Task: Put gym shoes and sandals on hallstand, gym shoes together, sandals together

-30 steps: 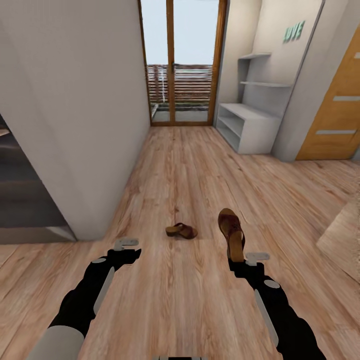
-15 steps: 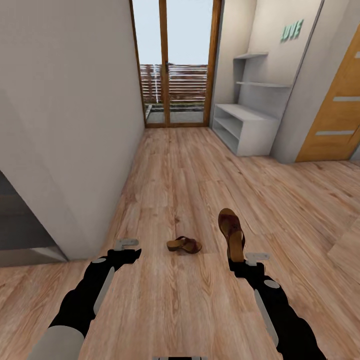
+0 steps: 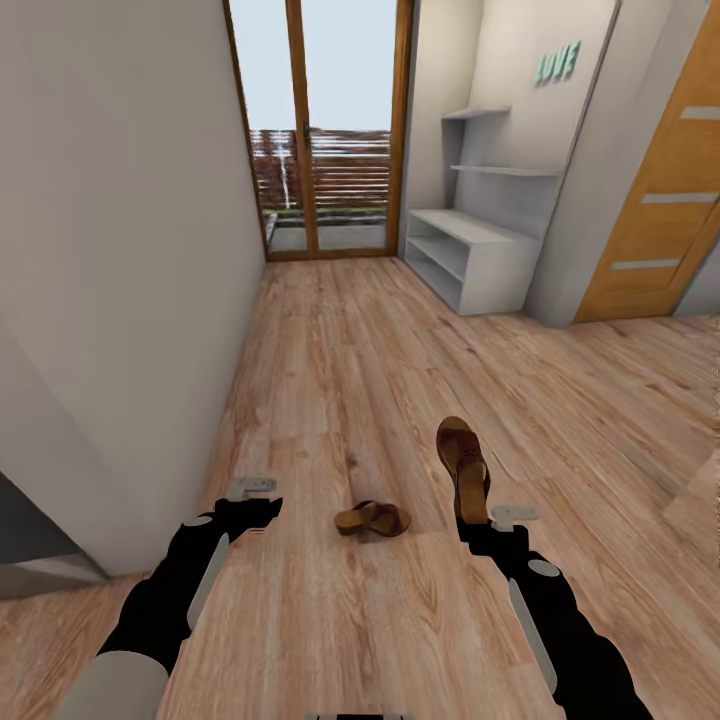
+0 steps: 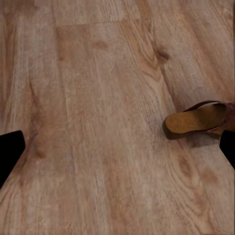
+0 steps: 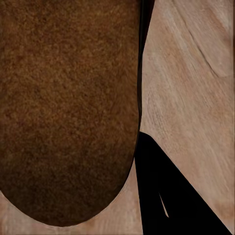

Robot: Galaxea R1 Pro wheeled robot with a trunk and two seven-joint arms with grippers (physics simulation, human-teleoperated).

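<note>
Two sandals in play, and around them, largest first: corridor floor point(image 3: 380, 340) of light brown wood planks, running from the arms to glazed wooden doors point(image 3: 320, 130) at the far end; plain pale wall point(image 3: 110, 250) along the left of the head view; orange-brown door point(image 3: 660, 210) at the far right. Light grey hallstand point(image 3: 470, 255) against the right-hand wall near the glazed doors, low and wide, open compartments facing the corridor, two staggered shelves above it, green lettering point(image 3: 558, 63) higher on the wall. Both black arms low in the head view, well short of the hallstand. Right gripper point(image 3: 478, 522) clamped on the heel end of one sandal point(image 3: 463, 465), held up off the planks with its toe pointing away toward the doors and the tan footbed facing the camera; same sandal point(image 5: 68, 107) seen close from the right wrist as a broad brown footbed, a dark finger point(image 5: 166, 196) beside its edge. Other sandal point(image 3: 372, 518) lying on the floor between the two arms, nearer the right one, touched by neither; seen from the left wrist point(image 4: 198, 120) on bare planks, heel end toward the middle. Left gripper point(image 3: 250, 497) holding nothing, fingertips point(image 4: 11, 152) spread wide apart at opposite edges of its wrist view.
</note>
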